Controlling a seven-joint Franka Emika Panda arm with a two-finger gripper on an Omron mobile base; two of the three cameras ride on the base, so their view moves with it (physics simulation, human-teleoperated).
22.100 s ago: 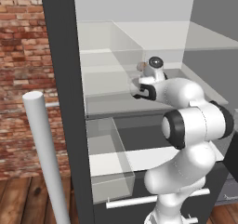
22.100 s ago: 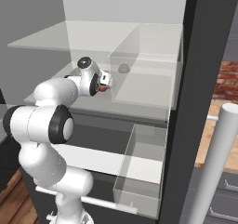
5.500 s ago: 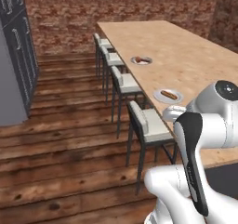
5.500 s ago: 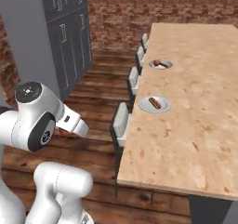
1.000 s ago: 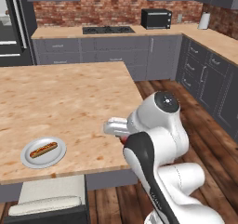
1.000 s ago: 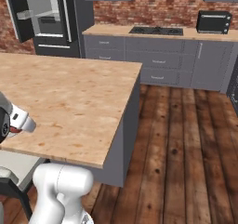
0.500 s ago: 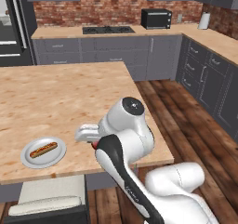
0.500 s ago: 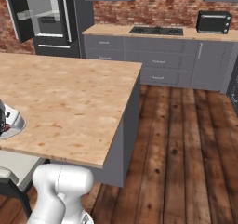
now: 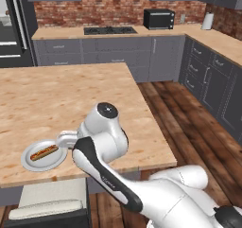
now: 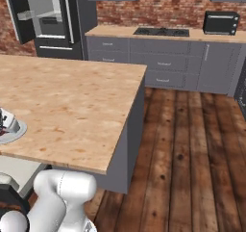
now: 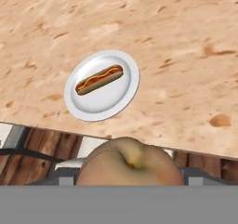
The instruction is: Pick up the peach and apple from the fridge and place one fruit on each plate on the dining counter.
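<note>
Orange-yellow and round, the peach point(image 11: 128, 165) is sitting in my gripper point(image 11: 125, 181), which I am closing around its sides; the fingertips themselves are visible on either side of the fruit, at the near edge of the hand view. It is probably light, soft-skinned and easy to bruise, so I am favouring a gentle squeeze across its widest part. I am hovering over the near edge of the table point(image 9: 71, 99). I am counting one peach, one plate point(image 11: 102, 85) below me, and one hot dog point(image 11: 99, 79) on it.
</note>
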